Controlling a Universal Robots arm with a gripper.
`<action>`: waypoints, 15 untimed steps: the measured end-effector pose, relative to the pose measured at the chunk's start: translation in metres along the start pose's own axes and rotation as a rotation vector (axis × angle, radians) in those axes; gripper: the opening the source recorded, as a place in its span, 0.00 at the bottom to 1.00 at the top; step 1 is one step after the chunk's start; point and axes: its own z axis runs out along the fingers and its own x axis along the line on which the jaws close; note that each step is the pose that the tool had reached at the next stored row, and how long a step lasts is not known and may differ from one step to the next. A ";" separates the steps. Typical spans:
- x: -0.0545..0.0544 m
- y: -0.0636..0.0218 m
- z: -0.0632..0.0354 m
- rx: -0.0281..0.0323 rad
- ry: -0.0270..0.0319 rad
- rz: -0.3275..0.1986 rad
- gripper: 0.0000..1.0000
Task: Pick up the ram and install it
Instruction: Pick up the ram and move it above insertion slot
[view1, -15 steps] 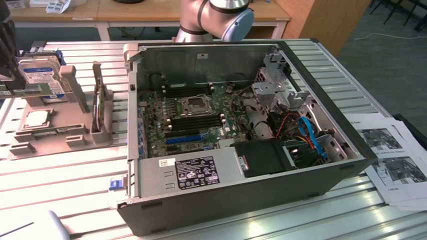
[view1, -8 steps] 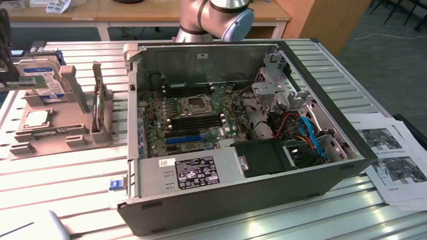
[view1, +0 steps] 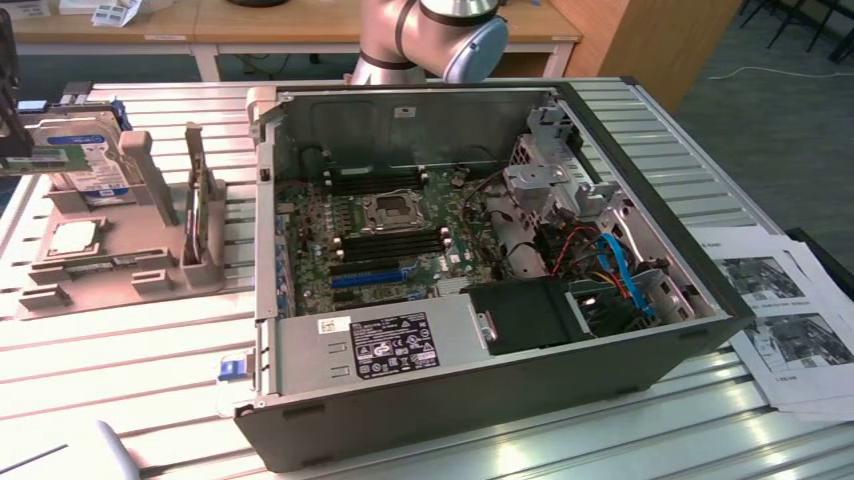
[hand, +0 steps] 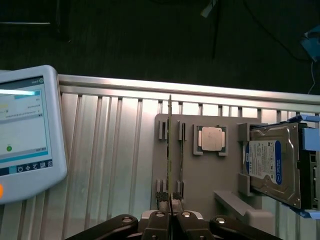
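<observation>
The ram is a thin green stick seen edge-on, over the grey holder. It runs down between my gripper's dark fingers, which are shut on its edge. A second stick stands in the holder's slot just beside it. In the exterior view the holder lies left of the open computer case, with one stick standing on edge in it. The motherboard has black slot rails around a processor socket, and a blue slot.
A hard drive and a processor chip rest in the same holder. A white tablet lies on the ribbed metal table. Printed papers sit to the case's right. Cables and drive cages crowd the case's right side.
</observation>
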 end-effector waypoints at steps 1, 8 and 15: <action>0.000 0.0001 -0.0001 0.0017 0.0002 0.000 0.12; 0.000 0.0014 -0.0011 0.0183 0.0010 0.000 0.12; 0.000 0.0001 -0.0013 0.0186 0.0011 0.000 0.12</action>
